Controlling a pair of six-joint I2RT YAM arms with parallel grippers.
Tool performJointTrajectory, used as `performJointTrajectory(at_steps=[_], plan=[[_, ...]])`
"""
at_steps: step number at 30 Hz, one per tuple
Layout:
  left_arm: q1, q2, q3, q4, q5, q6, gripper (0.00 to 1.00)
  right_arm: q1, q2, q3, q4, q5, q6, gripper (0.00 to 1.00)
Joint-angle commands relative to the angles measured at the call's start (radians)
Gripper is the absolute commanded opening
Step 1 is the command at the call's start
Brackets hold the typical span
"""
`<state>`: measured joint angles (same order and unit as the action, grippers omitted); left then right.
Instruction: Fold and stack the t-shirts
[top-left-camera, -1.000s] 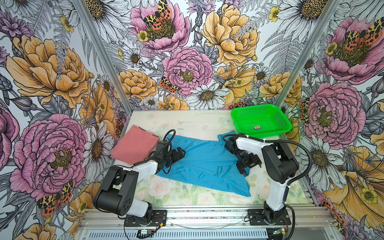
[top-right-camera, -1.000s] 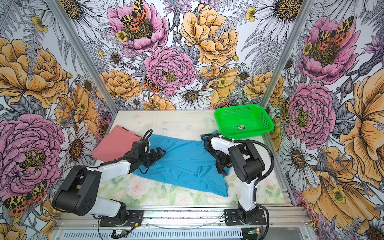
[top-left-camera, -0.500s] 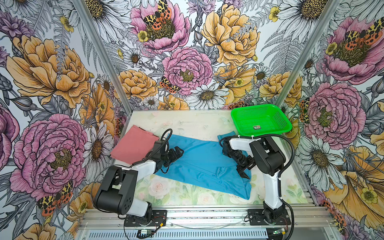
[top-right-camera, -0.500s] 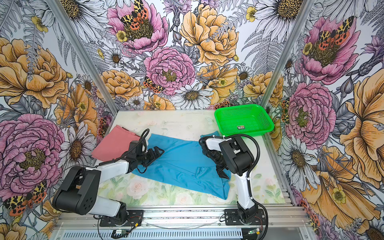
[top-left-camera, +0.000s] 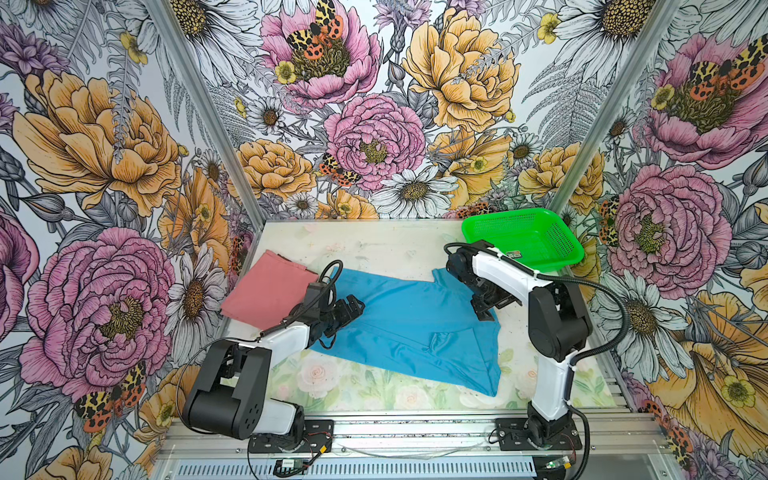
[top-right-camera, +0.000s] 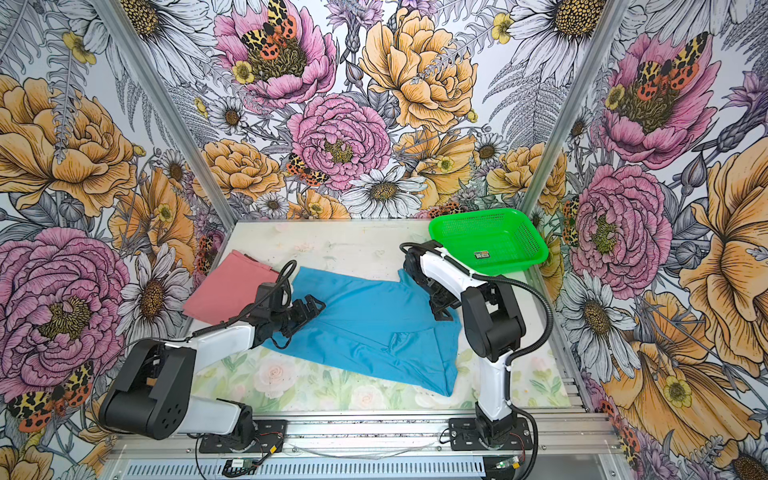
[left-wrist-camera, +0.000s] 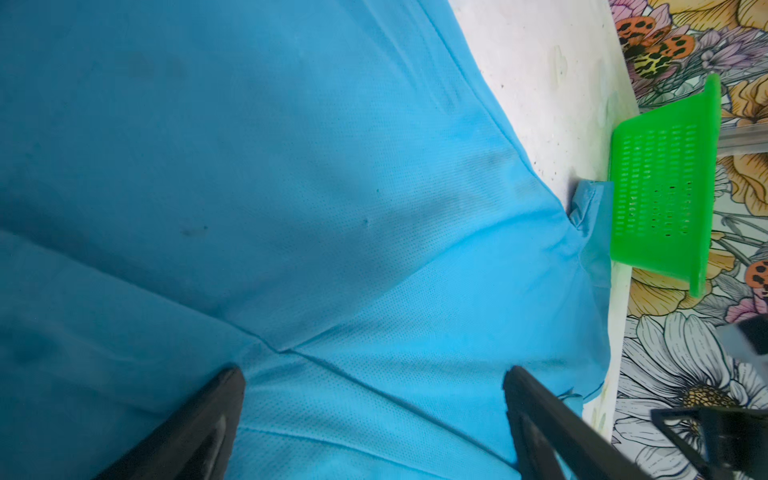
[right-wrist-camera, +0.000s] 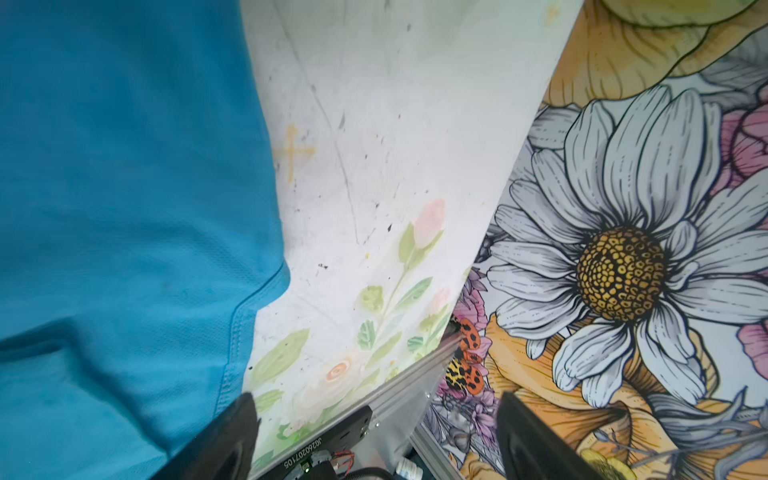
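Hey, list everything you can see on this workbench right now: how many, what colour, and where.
blue t-shirt: one, sky blue, spread across the middle of the table
pink t-shirt: one, salmon pink, folded, left side of the table
mesh basket: one, bright green, far right corner
tag: one, small and dark, inside the mesh basket
table: one, pale with a faded flower print
left gripper: one, black, open, over the blue t-shirt's left end
right gripper: one, black, open, at the blue t-shirt's right edge

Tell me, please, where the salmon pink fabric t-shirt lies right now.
In both top views, the salmon pink fabric t-shirt lies at the table's left edge, beside the sky blue fabric t-shirt and the left tool.
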<state>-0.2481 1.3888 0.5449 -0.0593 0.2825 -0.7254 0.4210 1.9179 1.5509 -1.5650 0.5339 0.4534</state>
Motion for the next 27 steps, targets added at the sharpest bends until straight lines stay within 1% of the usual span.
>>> performJointTrajectory(at_steps=[1,4,6,12,15,18,20,22,25,27], plan=[[-0.031,-0.037,-0.033,-0.109,-0.052,-0.008,0.99,-0.031,-0.083,0.001,0.119,-0.131,-0.081,0.89],[-0.04,-0.066,-0.018,-0.141,-0.057,-0.007,0.99,-0.073,-0.138,-0.059,0.309,-0.331,-0.118,0.85],[-0.042,-0.094,-0.009,-0.159,-0.057,-0.001,0.99,-0.091,-0.142,-0.08,0.389,-0.406,-0.128,0.81],[-0.039,-0.157,0.019,-0.254,-0.09,0.025,0.99,-0.117,-0.095,-0.086,0.526,-0.516,-0.116,0.68],[-0.039,-0.171,0.006,-0.246,-0.09,0.023,0.99,-0.114,-0.065,-0.094,0.583,-0.568,-0.11,0.65],[-0.04,-0.142,0.005,-0.153,-0.017,0.066,0.99,-0.107,-0.035,-0.078,0.613,-0.588,-0.108,0.65],[-0.039,-0.1,0.035,-0.139,-0.012,0.088,0.99,-0.094,-0.03,-0.065,0.622,-0.596,-0.107,0.65],[-0.038,-0.059,0.064,-0.119,-0.01,0.095,0.99,-0.079,-0.035,-0.059,0.63,-0.605,-0.11,0.67],[-0.043,0.016,0.115,-0.115,-0.057,0.102,0.99,-0.06,-0.055,-0.074,0.645,-0.607,-0.106,0.73],[-0.044,0.069,0.15,-0.16,-0.091,0.093,0.99,-0.058,-0.074,-0.095,0.658,-0.609,-0.101,0.77]])
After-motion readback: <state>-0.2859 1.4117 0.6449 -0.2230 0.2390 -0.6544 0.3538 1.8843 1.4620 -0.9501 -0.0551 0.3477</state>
